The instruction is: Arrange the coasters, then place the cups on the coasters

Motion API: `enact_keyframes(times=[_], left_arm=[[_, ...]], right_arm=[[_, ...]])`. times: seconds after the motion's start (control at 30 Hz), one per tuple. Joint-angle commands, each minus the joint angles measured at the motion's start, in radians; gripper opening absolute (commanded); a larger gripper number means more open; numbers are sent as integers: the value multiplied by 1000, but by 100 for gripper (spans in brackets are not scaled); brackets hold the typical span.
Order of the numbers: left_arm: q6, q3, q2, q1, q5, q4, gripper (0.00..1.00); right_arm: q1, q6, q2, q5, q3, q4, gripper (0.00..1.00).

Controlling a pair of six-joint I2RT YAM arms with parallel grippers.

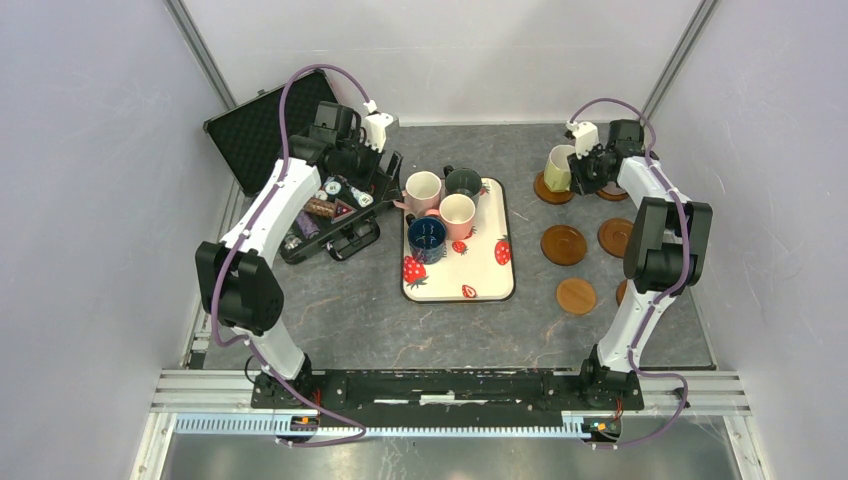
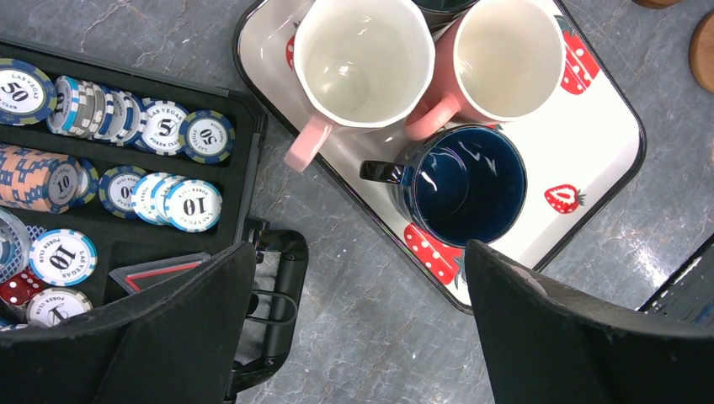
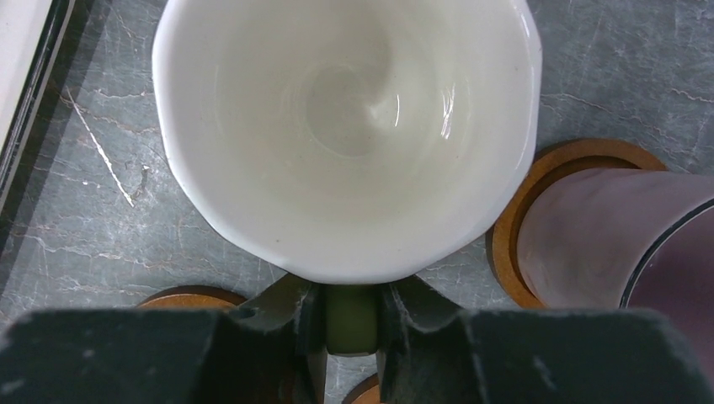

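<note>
The yellow-green cup [image 1: 559, 167] [image 3: 345, 126] stands over the back-left coaster [image 1: 550, 191]. My right gripper [image 1: 588, 168] [image 3: 349, 313] is shut on its green handle. Beside it the lilac cup [image 3: 606, 236] sits on a coaster [image 3: 518, 210]; the right arm hides this cup in the top view. Three more coasters [image 1: 563, 244] [image 1: 615, 237] [image 1: 576, 296] lie bare, and the arm partly covers another. Two pink cups [image 1: 423, 190] [image 1: 457, 215], a dark green one [image 1: 463, 182] and a navy one [image 1: 427, 238] [image 2: 467, 181] stand on the strawberry tray [image 1: 480, 275]. My left gripper [image 1: 385, 180] [image 2: 359, 248] hangs open and empty over the gap between the tray and the chip case.
An open black case of poker chips [image 1: 325, 210] [image 2: 189, 202] lies left of the tray, its lid [image 1: 262, 125] raised behind it. Grey walls close in the table on the left, right and back. Edges of two coasters [image 3: 189, 297] [image 3: 370, 391] show near the right fingers.
</note>
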Motion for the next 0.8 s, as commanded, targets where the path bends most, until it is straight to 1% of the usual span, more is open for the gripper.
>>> enact_keyframes(times=[0.0, 0.1, 0.23, 0.33, 0.4, 0.53, 0.67, 0.77], left_arm=[[-25, 35, 8, -2, 25, 9, 100], [-26, 34, 8, -2, 25, 9, 100], [-28, 36, 9, -3, 27, 9, 100], [-31, 38, 9, -1, 29, 9, 100], [-33, 36, 8, -3, 30, 9, 100], [-33, 34, 9, -2, 35, 9, 100], [-35, 37, 12, -3, 41, 9, 100], [-33, 36, 11, -3, 41, 9, 100]], right_arm=[[-8, -10, -46, -20, 25, -36, 32], [-8, -13, -52, -20, 21, -40, 40], [-8, -18, -65, -20, 15, -48, 46], [-8, -19, -82, -19, 3, -50, 54], [-8, -22, -97, -15, -6, -50, 61], [-10, -26, -128, -7, -27, -50, 69], [-14, -29, -144, 6, -37, -48, 73], [-21, -31, -152, 9, -30, -53, 74]])
